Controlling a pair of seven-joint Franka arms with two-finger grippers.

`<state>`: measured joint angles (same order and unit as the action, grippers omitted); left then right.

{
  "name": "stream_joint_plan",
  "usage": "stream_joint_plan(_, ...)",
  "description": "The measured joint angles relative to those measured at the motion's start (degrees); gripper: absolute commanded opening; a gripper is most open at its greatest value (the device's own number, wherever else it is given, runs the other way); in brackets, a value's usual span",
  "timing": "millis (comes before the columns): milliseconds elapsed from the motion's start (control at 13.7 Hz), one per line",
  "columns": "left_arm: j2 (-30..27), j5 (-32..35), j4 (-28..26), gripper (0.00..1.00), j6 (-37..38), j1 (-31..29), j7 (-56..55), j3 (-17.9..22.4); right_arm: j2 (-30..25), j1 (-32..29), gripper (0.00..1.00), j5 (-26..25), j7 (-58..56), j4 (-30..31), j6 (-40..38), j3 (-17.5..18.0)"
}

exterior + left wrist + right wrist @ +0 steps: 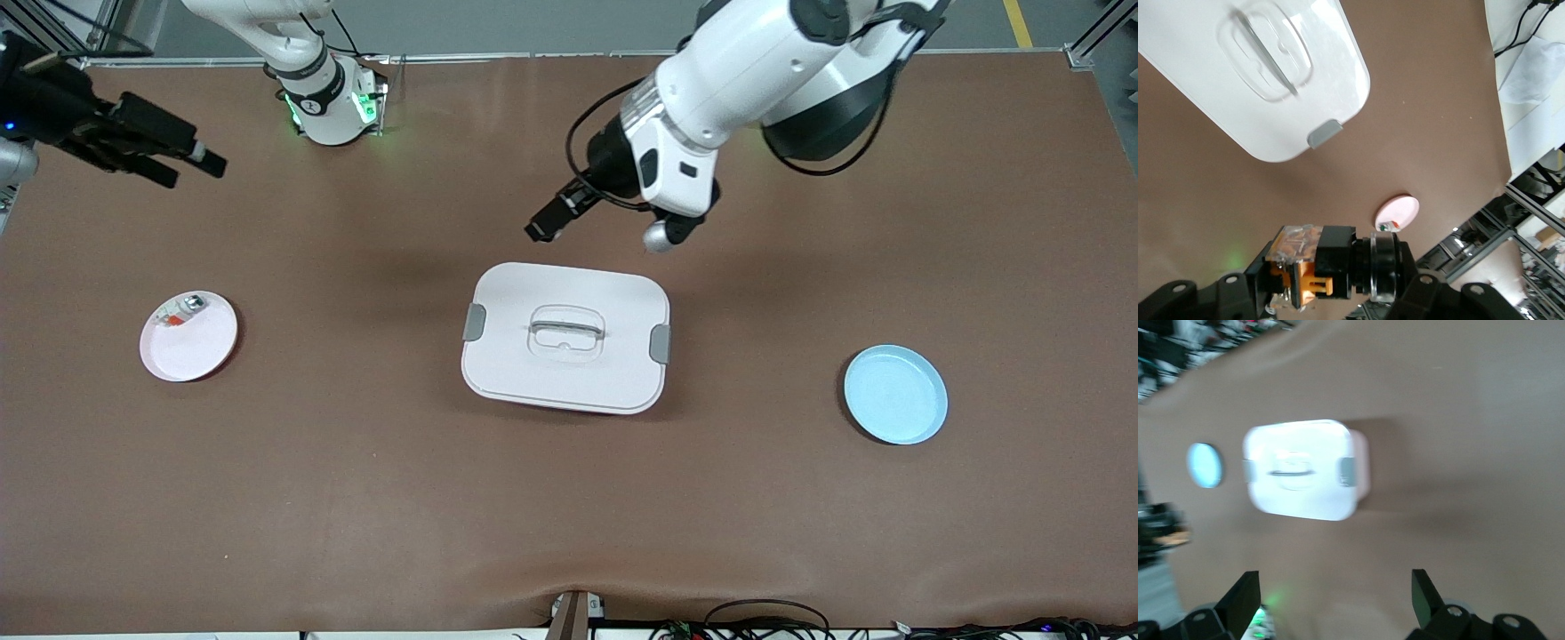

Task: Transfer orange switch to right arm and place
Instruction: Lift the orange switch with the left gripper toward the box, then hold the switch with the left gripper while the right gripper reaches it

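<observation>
- The left gripper (1331,280) is up over the table (356,498) — clamped tight on the orange switch (1331,267).
- The right gripper (1335,593) waits with its fingers wide apart.

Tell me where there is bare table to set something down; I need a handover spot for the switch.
Bare stretches: between the pink plate and the white lidded box, between the box and the blue plate, and nearer the front camera. Crowded: over the box's base-side edge, the left gripper shut on the orange switch. The right gripper waits, open.
</observation>
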<state>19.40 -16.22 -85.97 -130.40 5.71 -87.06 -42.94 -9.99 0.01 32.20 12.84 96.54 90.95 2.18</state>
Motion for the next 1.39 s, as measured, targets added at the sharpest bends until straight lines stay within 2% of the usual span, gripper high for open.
stream_joint_plan(292,4.23,0.00,-0.06,0.29,-9.58,4.65,-6.51,0.02,-8.76,3.91,1.00,8.06,-0.06,12.49,13.23,0.22)
stream_joint_plan(511,7.26,0.00,-0.07,0.29,-14.68,7.95,-9.15,0.14,-12.62,8.14,1.00,9.82,-1.94,19.35,23.14,0.29)
stream_joint_plan(802,10.50,0.00,-0.06,0.28,-21.38,11.82,-14.34,1.36,-13.97,14.32,1.00,11.36,-4.90,25.94,35.75,0.34)
stream_joint_plan(1021,11.70,0.00,0.08,0.28,-25.68,12.40,-19.92,1.69,-13.98,15.52,1.00,11.51,-9.30,29.50,38.37,0.26)
stream_joint_plan(1386,11.78,0.00,1.52,0.28,-26.21,13.06,-24.58,1.75,-14.11,15.52,1.00,11.53,-12.74,31.99,38.04,-0.02)
